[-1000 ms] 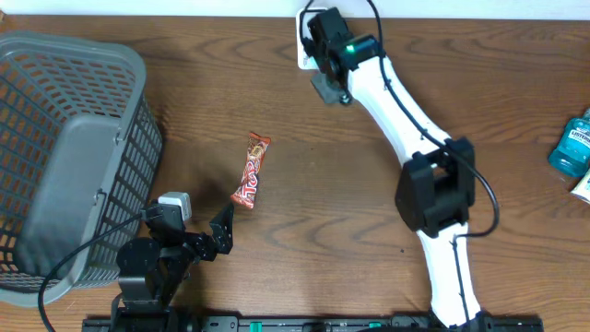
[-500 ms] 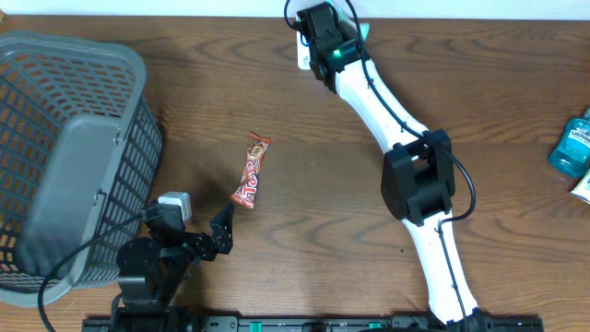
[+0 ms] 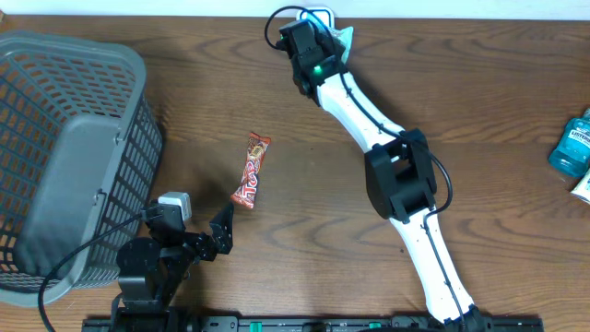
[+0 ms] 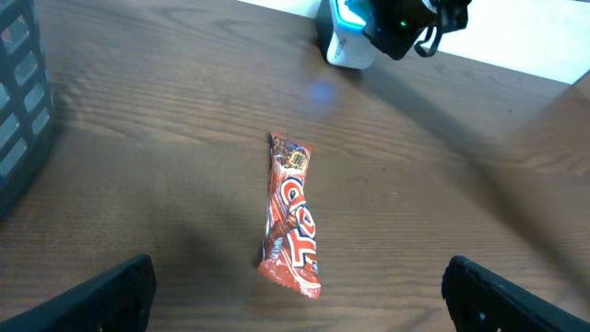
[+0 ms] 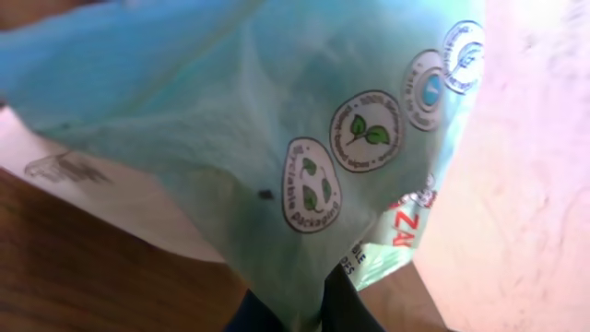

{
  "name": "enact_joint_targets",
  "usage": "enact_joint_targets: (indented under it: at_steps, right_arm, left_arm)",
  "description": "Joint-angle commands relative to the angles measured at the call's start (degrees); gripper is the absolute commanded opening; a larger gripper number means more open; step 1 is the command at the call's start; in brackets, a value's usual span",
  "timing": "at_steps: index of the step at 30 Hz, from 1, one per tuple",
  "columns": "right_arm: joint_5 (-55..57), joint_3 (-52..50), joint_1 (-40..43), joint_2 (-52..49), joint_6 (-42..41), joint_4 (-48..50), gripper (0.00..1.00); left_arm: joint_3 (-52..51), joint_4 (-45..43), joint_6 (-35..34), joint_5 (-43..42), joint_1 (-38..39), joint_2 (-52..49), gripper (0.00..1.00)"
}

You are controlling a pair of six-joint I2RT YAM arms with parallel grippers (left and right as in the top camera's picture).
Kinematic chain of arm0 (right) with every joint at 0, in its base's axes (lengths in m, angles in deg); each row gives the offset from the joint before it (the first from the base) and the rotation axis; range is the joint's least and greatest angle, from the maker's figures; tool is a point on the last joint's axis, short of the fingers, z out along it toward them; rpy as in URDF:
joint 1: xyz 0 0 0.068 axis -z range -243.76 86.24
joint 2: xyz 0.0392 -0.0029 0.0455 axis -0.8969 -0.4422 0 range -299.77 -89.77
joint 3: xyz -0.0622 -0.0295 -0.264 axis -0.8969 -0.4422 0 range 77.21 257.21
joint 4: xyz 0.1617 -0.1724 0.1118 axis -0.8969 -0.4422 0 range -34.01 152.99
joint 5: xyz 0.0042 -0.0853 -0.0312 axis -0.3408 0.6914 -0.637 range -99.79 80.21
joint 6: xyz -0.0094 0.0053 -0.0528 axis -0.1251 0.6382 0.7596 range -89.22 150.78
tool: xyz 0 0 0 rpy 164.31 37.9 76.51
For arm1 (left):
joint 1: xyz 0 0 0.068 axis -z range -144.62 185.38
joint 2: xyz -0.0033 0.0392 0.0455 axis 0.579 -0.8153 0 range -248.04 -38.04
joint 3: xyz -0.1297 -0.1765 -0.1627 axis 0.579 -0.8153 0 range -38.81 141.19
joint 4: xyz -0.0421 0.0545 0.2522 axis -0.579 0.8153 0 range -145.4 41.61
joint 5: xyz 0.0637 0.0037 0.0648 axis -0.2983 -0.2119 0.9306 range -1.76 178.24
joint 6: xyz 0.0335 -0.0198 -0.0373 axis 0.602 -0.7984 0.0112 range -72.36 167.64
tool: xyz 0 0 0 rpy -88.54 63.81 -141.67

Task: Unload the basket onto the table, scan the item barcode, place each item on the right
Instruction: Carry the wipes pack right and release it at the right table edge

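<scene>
Clamped shut, right hand on a soft, light green packet — film sagging just ahead of the fingertips, probably slick and crinkly, best pinched at a sealed edge and pulled flat; left hand wide open, holding nothing.

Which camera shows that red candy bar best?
The left wrist view: the red candy bar lies flat mid-frame, lettering visible. Overhead shows it small, near the grey basket. The right wrist view misses it; a green packet fills that picture.
</scene>
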Motion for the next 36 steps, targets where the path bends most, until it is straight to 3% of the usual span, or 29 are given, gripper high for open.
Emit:
enact_joint_targets:
  at_steps: [1,12,20,27,30,36]
  right_arm:
    - [4.2,0.6,-0.1,0.2,1.1,0.7,0.01]
    - [10.1,0.3,2.9,0.2,2.6,0.4,0.01]
    - [5.8,0.3,7.2,8.6,-15.4,-15.2,0.01]
    - [-1.1,0.3,18.9,13.2,-35.8,-32.9,0.01]
    - [-8.4,0.2,25.4,11.4,-39.1,-37.7,0.01]
    - [-9.3,0.2,37.3,7.8,-42.2,-39.8,0.01]
  left_arm:
    - [0.2,0.0,0.5,-0.5,0.1,0.2,0.99]
    - [0.2,0.0,0.5,-0.5,0.1,0.2,0.99]
    - [0.2,0.0,0.5,-0.5,0.1,0.2,0.99]
    - [0.2,0.0,0.5,-0.5,0.1,0.2,0.99]
    - [0.2,0.0,0.5,-0.5,0.1,0.2,0.99]
    - [0.2,0.0,0.5,-0.5,0.1,0.2,0.99]
